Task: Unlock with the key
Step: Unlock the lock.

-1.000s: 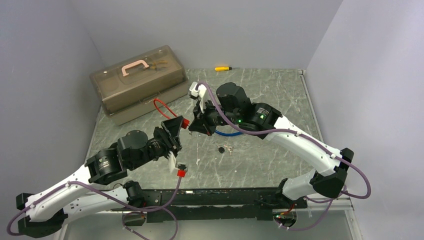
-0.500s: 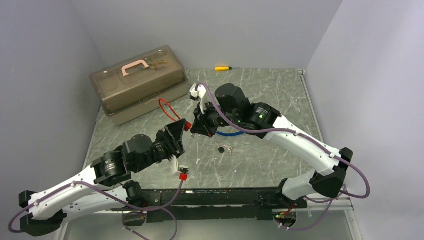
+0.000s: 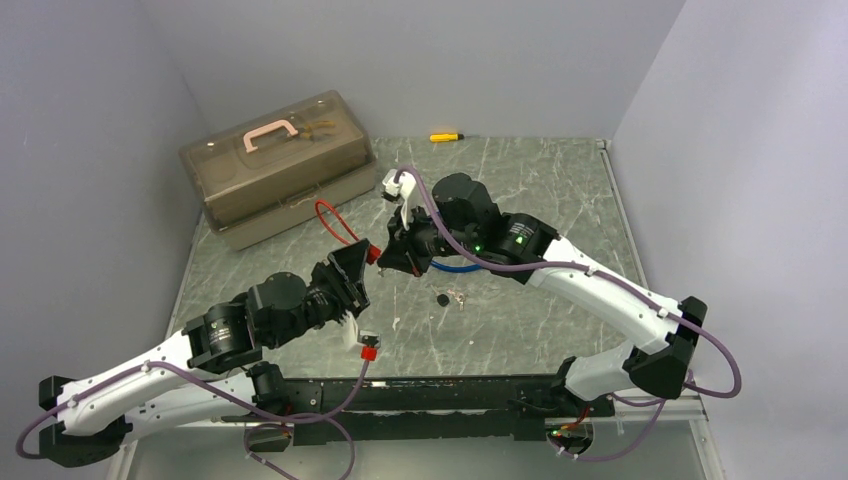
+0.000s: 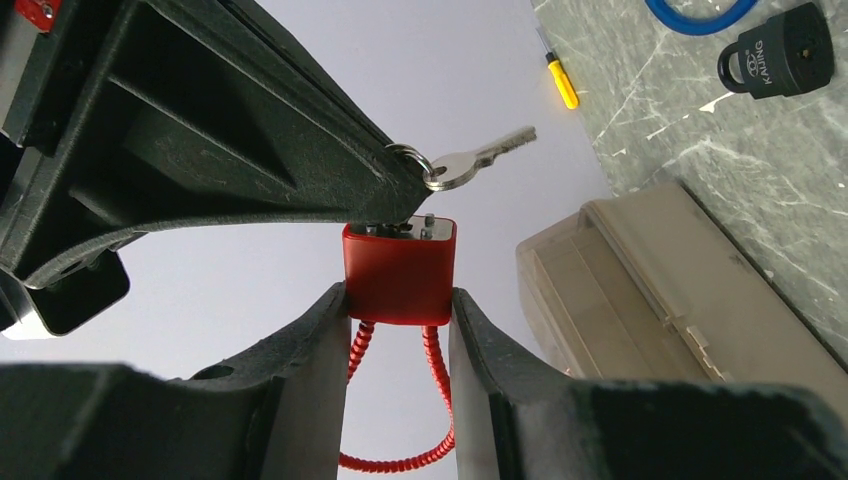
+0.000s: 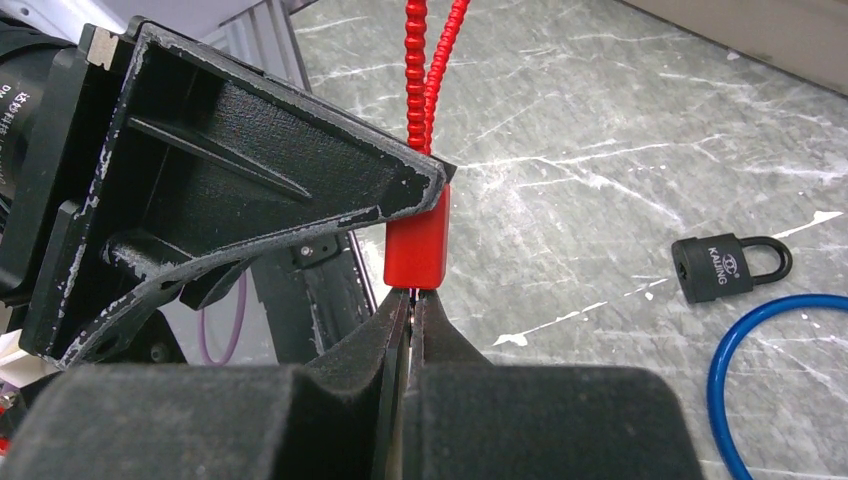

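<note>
**Red lock held mid-air, both claws meeting at it**

Left claw (image 4: 398,305) is part open, its fingers clamped on the sides of the red lock (image 4: 400,272), keyway end facing away from the wrist. The lock's red coiled cable (image 3: 330,215) loops up behind it. The lock is off the worktop (image 3: 560,200), above its middle-left, between the two arms.

Right claw (image 5: 410,300) is pinched fully shut, tips right against the lock's keyway face. It grips the key, but the blade is hidden between the tips, so I can't tell if it is in the keyway. A key ring (image 4: 410,155) and a second key (image 4: 480,158) stick out at the side of that claw's tip.

On the worktop below sits a black padlock (image 5: 722,268), with a blue cable loop (image 5: 760,370) just beside it. The padlock and loop lie under the right arm. A tan toolbox (image 3: 275,165) with a pink handle sits at far left, well apart from the claws. A yellow screwdriver (image 3: 445,136) lies by the back wall. Nothing sits between the two claws but the lock itself.
</note>
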{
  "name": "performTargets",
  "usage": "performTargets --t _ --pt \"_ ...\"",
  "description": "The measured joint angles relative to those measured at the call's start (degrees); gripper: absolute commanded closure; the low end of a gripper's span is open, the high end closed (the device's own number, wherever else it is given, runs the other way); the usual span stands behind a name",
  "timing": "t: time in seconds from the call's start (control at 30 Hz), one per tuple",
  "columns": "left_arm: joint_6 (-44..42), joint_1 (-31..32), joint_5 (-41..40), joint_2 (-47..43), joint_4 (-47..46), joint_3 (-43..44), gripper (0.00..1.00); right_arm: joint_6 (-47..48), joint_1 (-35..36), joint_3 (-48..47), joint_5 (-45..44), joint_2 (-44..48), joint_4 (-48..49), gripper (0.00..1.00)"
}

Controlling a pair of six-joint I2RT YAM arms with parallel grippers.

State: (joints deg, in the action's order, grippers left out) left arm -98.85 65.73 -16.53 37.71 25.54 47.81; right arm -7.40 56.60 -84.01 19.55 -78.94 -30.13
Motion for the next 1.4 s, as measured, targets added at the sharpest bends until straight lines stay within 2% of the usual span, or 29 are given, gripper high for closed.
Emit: performTargets --t 0.4,0.53,0.6,0.9,1.2,1.4 --pt "3.82 1.27 -0.90 -0.17 -0.11 -0.28 1.00 -0.98 0.00 0.46 -0.17 0.57 0.24 1.00" --pt "6.73 1.29 -1.14 0.26 -0.55 -0.15 1.00 -1.75 -0.02 0.46 -0.87 0.79 0.31 0.70" --pt "7.82 1.38 -1.14 0.46 -0.92 -0.07 1.00 -1.86 -0.02 0.46 -1.31 1.18 0.44 0.61" --pt "10.05 1.97 2.23 1.68 -0.44 0.00 1.00 -1.81 -0.02 0.00 -2.60 4.57 7.23 0.53" --pt "10.93 0.33 2.19 1.81 -1.75 -0.02 1.00 -1.84 -0.02 0.02 -2.58 5.77 7.96 0.42" --pt "14.05 -0.92 2.10 1.81 -3.58 0.00 1.00 -1.79 -0.02 2.62 -2.58 6.86 7.54 0.41"
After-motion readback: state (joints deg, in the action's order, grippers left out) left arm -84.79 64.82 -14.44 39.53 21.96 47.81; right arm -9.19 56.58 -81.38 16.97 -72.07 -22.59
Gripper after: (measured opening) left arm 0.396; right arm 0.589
